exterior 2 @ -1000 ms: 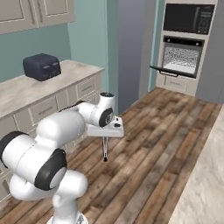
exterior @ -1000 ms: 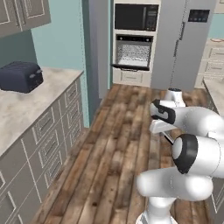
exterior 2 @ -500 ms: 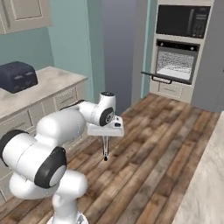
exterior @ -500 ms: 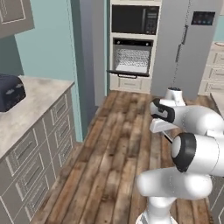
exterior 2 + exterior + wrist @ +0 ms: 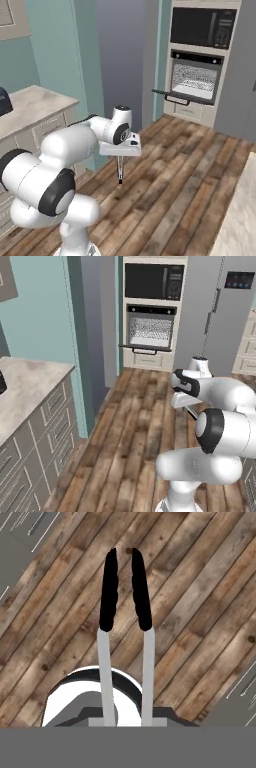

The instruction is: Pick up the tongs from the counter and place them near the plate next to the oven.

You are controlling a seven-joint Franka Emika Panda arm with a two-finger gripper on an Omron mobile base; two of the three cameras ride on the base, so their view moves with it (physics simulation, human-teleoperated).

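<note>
The tongs [image 5: 120, 171] hang straight down from my gripper [image 5: 120, 153] over the wooden floor, and the gripper is shut on their upper end. In the hand view the tongs [image 5: 109, 587] show as two thin grey arms with long black tips, slightly apart, pointing at the floor planks. In the left base view the gripper [image 5: 184, 402] sits at the end of the folded white arm, with the tongs mostly hidden behind it. The plate, the green countertop oven and the sink counter are out of view.
A marbled top over grey drawers [image 5: 25, 391] runs along the left [image 5: 30, 102]. Ahead stands a wall oven with its door open [image 5: 149, 333] [image 5: 194, 82], a black microwave [image 5: 152, 281] above it and a steel fridge [image 5: 227, 311] beside it. Another marbled edge [image 5: 240, 220] lies at lower right.
The whole picture has shifted: the base has moved, so the left counter and its dark box slid off to the left and the wall oven came nearer. The arm's pose and grip are unchanged.
</note>
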